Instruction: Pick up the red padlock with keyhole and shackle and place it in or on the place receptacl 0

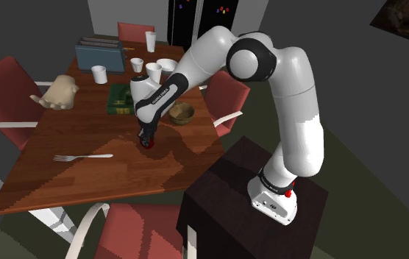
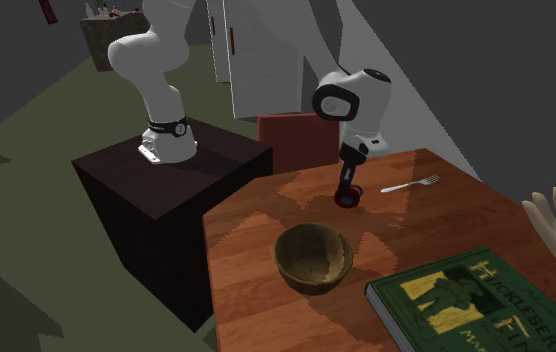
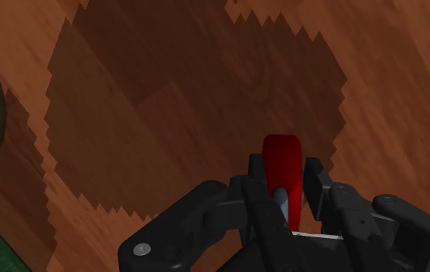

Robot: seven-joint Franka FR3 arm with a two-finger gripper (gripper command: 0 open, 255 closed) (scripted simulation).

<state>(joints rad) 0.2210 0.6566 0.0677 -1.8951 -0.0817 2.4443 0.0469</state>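
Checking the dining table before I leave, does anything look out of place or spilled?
Nothing is spilled or broken. One oddity: a pale hand-shaped object lies on the table near the green book. The bowl stands upright, and the tool clasps the red padlock.

- The green book (image 2: 471,310) is showing yellow cover lettering reading "HUCKLEBER…", cut off at the second exterior view's edge.
- The forearm (image 1: 168,92) is carrying small light lettering, too small to read.
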